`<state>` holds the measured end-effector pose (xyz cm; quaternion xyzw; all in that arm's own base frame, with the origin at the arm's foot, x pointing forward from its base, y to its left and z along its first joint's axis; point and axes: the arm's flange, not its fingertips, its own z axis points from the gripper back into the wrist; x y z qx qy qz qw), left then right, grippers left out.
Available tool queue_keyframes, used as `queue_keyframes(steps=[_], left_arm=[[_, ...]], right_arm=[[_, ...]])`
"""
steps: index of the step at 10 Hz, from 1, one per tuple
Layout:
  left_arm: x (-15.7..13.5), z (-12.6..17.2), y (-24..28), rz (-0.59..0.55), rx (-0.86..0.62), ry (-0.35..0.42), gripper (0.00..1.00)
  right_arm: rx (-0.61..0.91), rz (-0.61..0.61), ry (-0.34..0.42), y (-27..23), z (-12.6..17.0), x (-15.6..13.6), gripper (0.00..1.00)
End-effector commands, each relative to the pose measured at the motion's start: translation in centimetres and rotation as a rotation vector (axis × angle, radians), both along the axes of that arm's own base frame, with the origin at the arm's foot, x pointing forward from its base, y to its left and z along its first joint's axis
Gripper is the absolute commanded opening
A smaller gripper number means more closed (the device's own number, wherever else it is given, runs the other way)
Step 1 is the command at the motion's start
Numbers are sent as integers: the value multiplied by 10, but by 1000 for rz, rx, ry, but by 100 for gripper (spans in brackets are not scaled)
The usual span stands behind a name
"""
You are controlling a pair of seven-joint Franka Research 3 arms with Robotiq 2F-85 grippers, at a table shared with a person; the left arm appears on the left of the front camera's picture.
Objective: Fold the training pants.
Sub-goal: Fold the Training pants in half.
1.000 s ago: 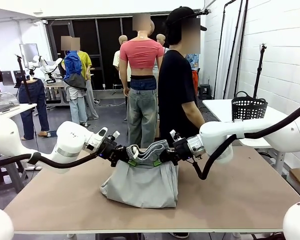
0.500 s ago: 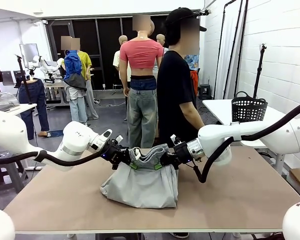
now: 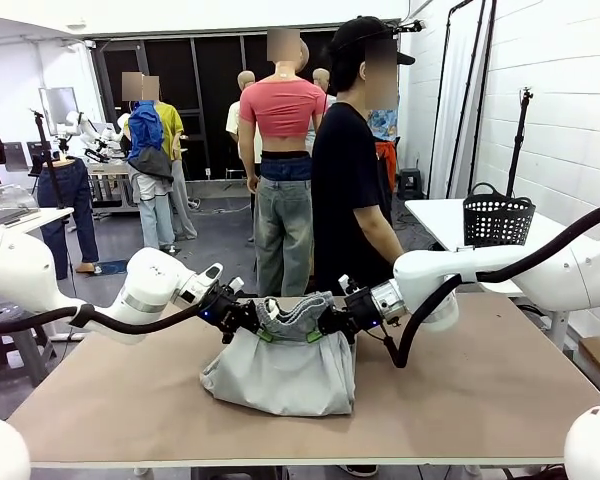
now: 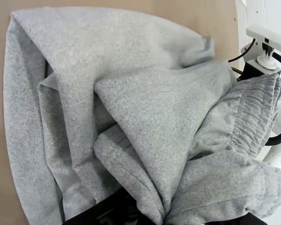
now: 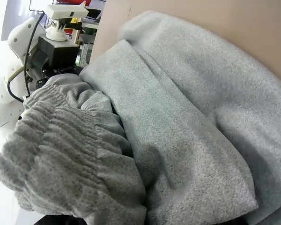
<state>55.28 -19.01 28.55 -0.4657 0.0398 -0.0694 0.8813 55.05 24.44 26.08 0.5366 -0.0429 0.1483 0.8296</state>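
Note:
The light grey training pants (image 3: 280, 368) lie bunched on the brown table (image 3: 480, 400), their gathered waistband (image 3: 292, 312) lifted above the pile. My left gripper (image 3: 252, 324) is shut on the waistband's left end. At the right end my right gripper (image 3: 323, 326) is shut on the same band. The cloth hangs from both grips down to the tabletop. In the left wrist view the folded grey fabric (image 4: 131, 117) covers my fingers. The right wrist view has the ribbed waistband (image 5: 70, 159) draped over that gripper.
A person in a black shirt (image 3: 352, 190) stands at the table's far edge, just behind the pants. A black mesh basket (image 3: 497, 216) sits on a white table at the right. Bare tabletop lies left and right of the pants.
Both grippers have carried the waistband a little away from me and slightly lower. The pile on the table has stayed where it was.

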Motion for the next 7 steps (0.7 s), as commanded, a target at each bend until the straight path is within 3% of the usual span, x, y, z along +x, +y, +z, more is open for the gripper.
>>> queue_keyframes(steps=[1,2,7], left_arm=[[24,-4,38,39,59,-7,0],[26,-5,38,47,39,-35,0],[31,-16,41,59,59,-11,0]], right_arm=[[-71,-56,9,-36,-9,24,0],[-77,-73,-4,-37,-8,26,0],[-139,-116,-18,-40,-16,34,0]])
